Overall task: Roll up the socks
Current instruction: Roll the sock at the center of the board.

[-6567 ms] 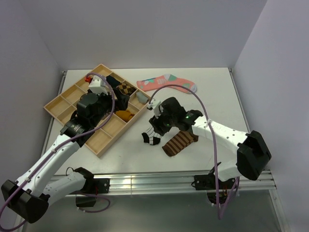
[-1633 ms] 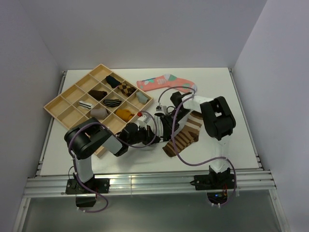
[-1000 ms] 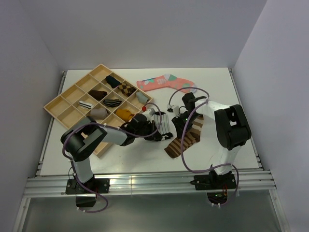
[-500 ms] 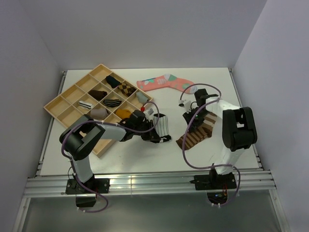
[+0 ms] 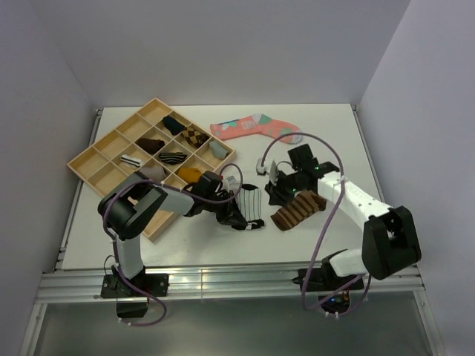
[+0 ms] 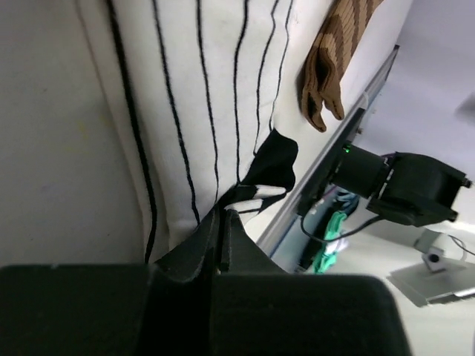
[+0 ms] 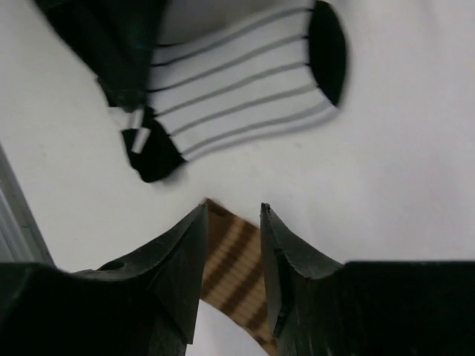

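Observation:
The short white sock (image 5: 251, 202) with thin black stripes lies at the table's middle. My left gripper (image 5: 226, 211) is shut on its black edge. In the left wrist view the closed fingertips (image 6: 221, 215) pinch dark fabric, and the striped white sock (image 6: 200, 89) spreads beyond them. The brown sock (image 5: 297, 211) with tan bands lies bunched just right of it. My right gripper (image 5: 276, 194) hovers at its left end. In the right wrist view that gripper (image 7: 233, 208) stands open with the brown sock's (image 7: 234, 274) end between the fingers, and the white sock (image 7: 245, 81) lies ahead.
A wooden compartment tray (image 5: 111, 132) holding several rolled socks sits at the back left. A coral-pink sock (image 5: 256, 126) with teal and grey patches lies at the back centre. The table's near edge and metal rail (image 5: 223, 278) run just in front of the socks.
My right gripper has swung left and nearer, leaving the brown sock bunched shorter, and its jaws have widened. My left gripper drew the white sock slightly nearer.

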Motion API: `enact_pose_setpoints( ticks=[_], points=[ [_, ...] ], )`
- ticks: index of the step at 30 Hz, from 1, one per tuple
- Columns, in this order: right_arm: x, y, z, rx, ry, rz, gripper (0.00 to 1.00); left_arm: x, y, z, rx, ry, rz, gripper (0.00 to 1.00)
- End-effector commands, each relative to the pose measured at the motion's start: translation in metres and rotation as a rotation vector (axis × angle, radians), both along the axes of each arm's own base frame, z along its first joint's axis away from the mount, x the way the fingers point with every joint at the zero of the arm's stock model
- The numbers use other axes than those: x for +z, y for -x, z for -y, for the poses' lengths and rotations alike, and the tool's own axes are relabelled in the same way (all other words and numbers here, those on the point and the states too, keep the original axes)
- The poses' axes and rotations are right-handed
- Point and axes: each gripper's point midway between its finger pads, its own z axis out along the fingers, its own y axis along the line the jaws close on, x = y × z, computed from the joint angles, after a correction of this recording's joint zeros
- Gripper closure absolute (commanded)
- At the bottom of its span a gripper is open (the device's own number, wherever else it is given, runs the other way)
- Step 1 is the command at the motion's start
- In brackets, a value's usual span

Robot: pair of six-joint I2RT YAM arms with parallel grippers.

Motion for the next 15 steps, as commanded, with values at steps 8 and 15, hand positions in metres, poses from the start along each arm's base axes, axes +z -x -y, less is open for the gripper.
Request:
enact_pose_setpoints(
  ticks=[8, 15],
  points=[
    [-0.009, 0.065, -0.056, 0.330, -0.083, 0.195, 0.53, -0.002, 0.004, 0.000, 0.023, -0.033, -0.127, 1.00],
    [-0.025, 0.077, -0.065, 0.381, -0.043, 0.248, 0.53, -0.006, 0.006, 0.000, 0.035, -0.038, -0.164, 1.00]
  ],
)
